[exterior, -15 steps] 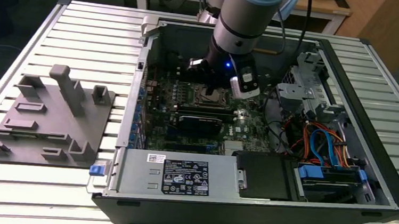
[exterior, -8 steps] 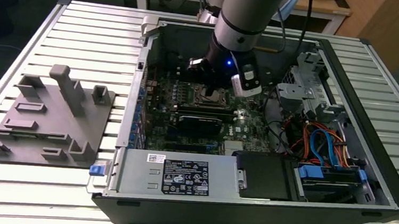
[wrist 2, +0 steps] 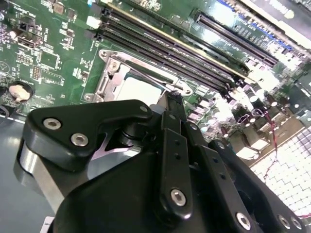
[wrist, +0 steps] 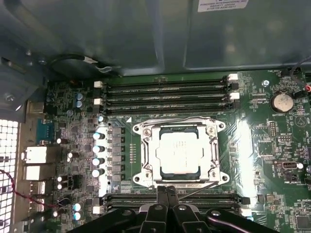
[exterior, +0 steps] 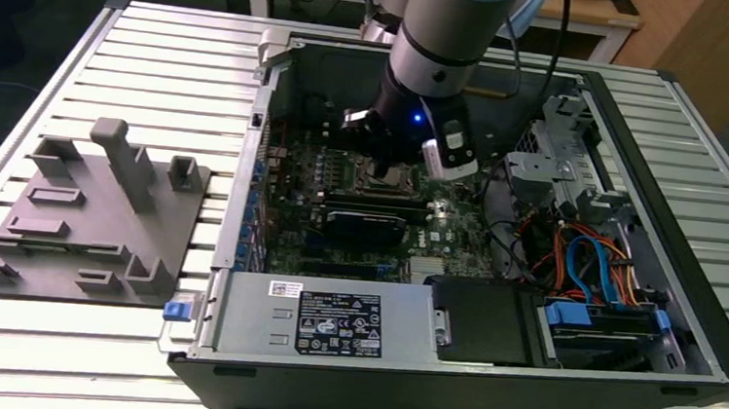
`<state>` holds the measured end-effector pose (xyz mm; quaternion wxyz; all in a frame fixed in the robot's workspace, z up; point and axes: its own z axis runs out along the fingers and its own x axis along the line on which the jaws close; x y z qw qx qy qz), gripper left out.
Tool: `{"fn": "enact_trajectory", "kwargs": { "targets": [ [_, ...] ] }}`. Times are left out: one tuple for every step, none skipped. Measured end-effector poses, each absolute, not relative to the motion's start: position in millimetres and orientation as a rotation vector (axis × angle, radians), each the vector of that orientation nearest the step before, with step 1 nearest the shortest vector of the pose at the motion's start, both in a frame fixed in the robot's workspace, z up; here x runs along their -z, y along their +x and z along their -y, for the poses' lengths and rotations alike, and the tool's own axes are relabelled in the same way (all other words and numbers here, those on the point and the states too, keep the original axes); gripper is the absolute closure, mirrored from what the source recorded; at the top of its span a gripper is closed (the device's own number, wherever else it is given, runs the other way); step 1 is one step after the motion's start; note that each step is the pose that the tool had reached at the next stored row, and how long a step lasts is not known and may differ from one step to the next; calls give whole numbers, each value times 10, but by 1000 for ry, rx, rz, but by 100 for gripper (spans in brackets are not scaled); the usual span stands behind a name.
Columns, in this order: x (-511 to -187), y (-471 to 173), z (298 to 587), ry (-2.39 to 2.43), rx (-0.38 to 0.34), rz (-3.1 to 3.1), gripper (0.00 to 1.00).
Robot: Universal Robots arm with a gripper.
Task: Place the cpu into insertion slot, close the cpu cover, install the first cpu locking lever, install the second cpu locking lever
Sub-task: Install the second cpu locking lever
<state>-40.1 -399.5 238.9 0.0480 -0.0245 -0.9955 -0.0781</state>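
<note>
Now, operator, your readout of the scene:

Gripper: your gripper (wrist: 166, 190) hangs low inside the open computer case (exterior: 668, 316), over the green motherboard (wrist: 262, 145). In both wrist views its two black fingers (wrist 2: 171, 104) are pressed together, tip to tip, with nothing between them.

Cpu: the cpu (wrist: 179, 153) lies flat in the socket, its silver top showing, just beyond your fingertips and not touching them. In the second wrist view its pale top (wrist 2: 137, 91) peeks out just past the gripper body.

Insertion slot: the insertion slot (wrist: 143, 148) sits directly ahead of your closed tips, its silvery rim framing the chip.

Cpu cover: the cpu cover (wrist: 151, 158) lies down flat around the chip, which fills its square cut-out.

Memory slots: one bank of long black memory slots (wrist: 165, 94) lies on the far side of the socket from your fingers; another bank runs right beneath your fingertips.

Fixture: a grey fixture plate (exterior: 90, 217) rests on the slatted table (exterior: 168, 52), well away from your fingers, outside the case.
</note>
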Motion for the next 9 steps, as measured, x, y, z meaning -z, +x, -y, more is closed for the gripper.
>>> {"fn": "enact_trajectory", "kwargs": {
  "targets": [
    [-2387, -415, 4000, -74, 238, 3035, 90],
    [-2384, -431, 4004, -74, 238, 3035, 90],
    [-2382, -449, 4008, -74, 238, 3035, 90],
    [-2379, -465, 4012, -74, 238, 3035, 90],
    [-2373, -477, 4015, -73, 238, 3035, 90],
    [-2366, -487, 4019, -73, 238, 3035, 90],
    [-2356, -494, 4023, -73, 238, 3035, 90],
    [-2343, -500, 4028, -73, 238, 3035, 90],
    [-2326, -505, 4032, -72, 238, 3035, 90]
  ]
}}
